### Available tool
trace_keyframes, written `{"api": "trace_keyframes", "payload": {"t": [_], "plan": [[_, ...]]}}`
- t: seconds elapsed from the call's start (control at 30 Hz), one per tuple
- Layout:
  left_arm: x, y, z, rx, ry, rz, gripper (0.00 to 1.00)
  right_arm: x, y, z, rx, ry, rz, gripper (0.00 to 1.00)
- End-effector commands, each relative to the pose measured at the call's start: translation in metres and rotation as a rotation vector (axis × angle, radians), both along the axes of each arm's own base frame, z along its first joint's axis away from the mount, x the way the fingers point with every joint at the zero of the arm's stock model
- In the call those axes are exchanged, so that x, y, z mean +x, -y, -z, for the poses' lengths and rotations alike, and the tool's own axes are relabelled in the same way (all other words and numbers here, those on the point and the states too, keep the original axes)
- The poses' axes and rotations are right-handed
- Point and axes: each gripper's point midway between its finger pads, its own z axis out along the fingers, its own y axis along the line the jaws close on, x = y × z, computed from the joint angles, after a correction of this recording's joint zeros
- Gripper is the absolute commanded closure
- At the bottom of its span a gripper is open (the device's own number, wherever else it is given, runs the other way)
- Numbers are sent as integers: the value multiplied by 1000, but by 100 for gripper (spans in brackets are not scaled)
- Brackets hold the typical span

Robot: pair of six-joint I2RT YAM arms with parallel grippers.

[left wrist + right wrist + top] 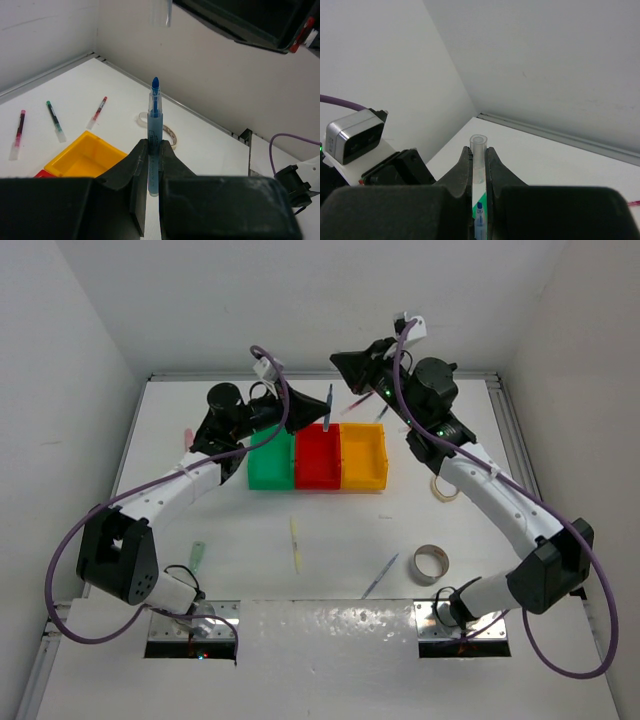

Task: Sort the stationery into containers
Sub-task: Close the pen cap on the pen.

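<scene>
green bin [270, 480] | red bin [317, 480] | yellow bin [364, 480] | blue marker [154, 135] (barrel translucent) | clear cap [478, 150] | beige tape roll [419, 566]

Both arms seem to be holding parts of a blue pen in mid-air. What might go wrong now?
The left gripper pinches the blue marker by its lower half; a push from the clear cap might tilt it or make it slip. The right gripper holds that cap apart from the bare tip; a crooked approach may miss or smear ink. Either piece, if dropped, might land outside the bins.
</scene>
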Motion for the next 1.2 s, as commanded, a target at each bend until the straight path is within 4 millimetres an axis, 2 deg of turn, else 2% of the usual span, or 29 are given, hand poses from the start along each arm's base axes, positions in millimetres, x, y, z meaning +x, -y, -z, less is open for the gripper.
{"api": "trace_keyframes", "payload": {"t": [0.0, 0.33, 0.53, 0.73, 1.0, 1.17], "plan": [[-7, -5, -30, -63, 70, -1, 100, -6, -7, -6, 26, 36, -23, 100], [-5, -4, -30, -75, 53, -20, 100, -12, -13, 19, -15, -16, -20, 100], [-5, -5, -25, -70, 36, -26, 100, -14, -9, 15, -29, -2, -6, 100], [-5, -3, -19, -58, 17, -27, 100, -11, -6, -6, -51, 44, 12, 100], [-4, -4, -16, -52, 11, -34, 100, -10, -2, -10, -61, 62, 31, 100], [-4, -4, -16, -55, 12, -37, 100, -9, -2, 0, -78, 38, 35, 100]]}}
